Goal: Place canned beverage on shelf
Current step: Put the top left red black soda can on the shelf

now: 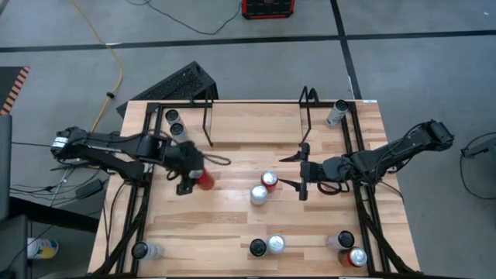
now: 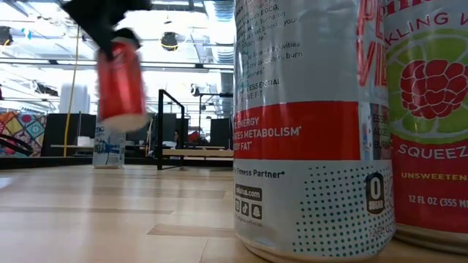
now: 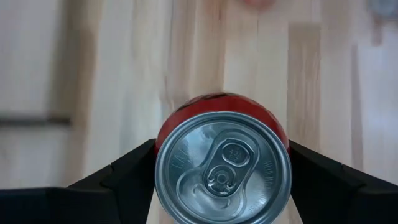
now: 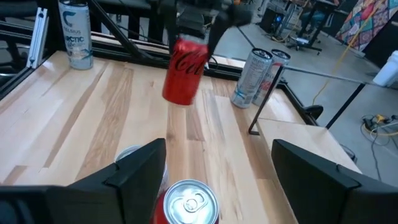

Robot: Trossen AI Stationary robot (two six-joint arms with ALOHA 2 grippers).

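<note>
The left gripper [image 1: 188, 175] is closed around a red cola can [image 1: 204, 180] and holds it above the worktop [image 1: 232, 221], near the shelf [image 1: 256, 124]. This looks like the carrying step; next the can must reach the shelf upright. The right gripper [image 1: 301, 170] waits open beside the shelf, near two standing cans [image 1: 263, 188].

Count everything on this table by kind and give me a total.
Red can held in the left tool: 1
Other cans, not held: 10
Wire shelf: 1
Robot arms, left arm and right arm: 2
Total: 14
</note>
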